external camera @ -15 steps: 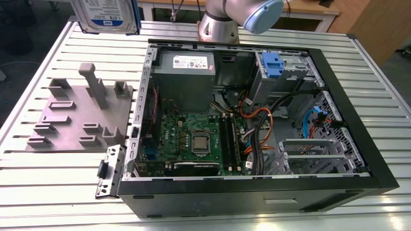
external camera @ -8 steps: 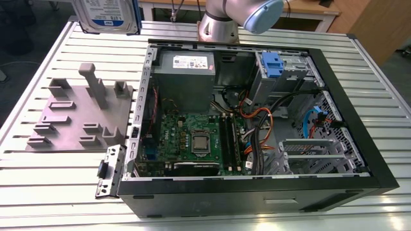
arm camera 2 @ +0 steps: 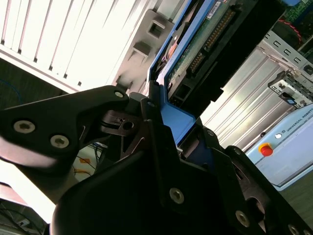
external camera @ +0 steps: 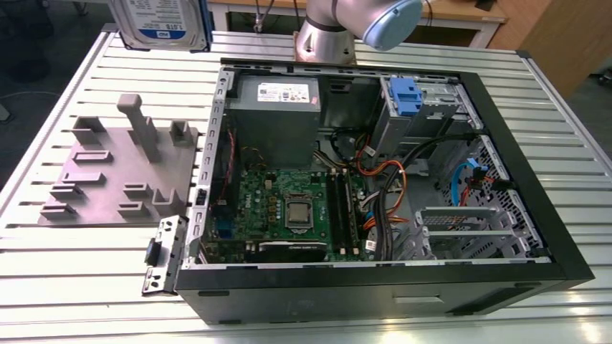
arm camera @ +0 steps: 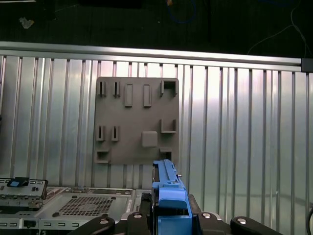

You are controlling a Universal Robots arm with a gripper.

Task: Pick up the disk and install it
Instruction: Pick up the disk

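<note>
Clamping the disk (arm camera 2: 195, 46) by its blue carrier frame, the pincer (arm camera 2: 180, 128) is narrow, w/ black fingers (arm camera 2: 152, 115) pressed against the blue plastic on either side. The disk's green circuit-board side shows in the second wrist view. In the first wrist view the blue carrier edge of the disk (arm camera: 168, 188) sticks out from btwn the pincer (arm camera: 170, 221) tips.

In the exterior view the disk (external camera: 160, 25) hangs upright at the exterior view's top left, off the bench (external camera: 535, 93). Its white-and-blue label faces the camera; the fine print is too small to make out. It's well apart from the open PC case (external camera: 363, 290). The arm (external camera: 330, 36) stands behind the case.

Inside the case:
- grey metal box (external camera: 272, 122) w/ small white sticker (external camera: 279, 92), print not legible
- small blue clip (external camera: 405, 95) on a silver cage, toward the exterior view's right
- green motherboard (external camera: 277, 208) near the case's middle

A grey fixture plate (external camera: 105, 172) w/ raised blocks lies on the bench beside the case, on the exterior view's left. In the first wrist view that plate (arm camera: 137, 117) sits on the slatted bench (arm camera: 234, 122), beyond the disk.
</note>
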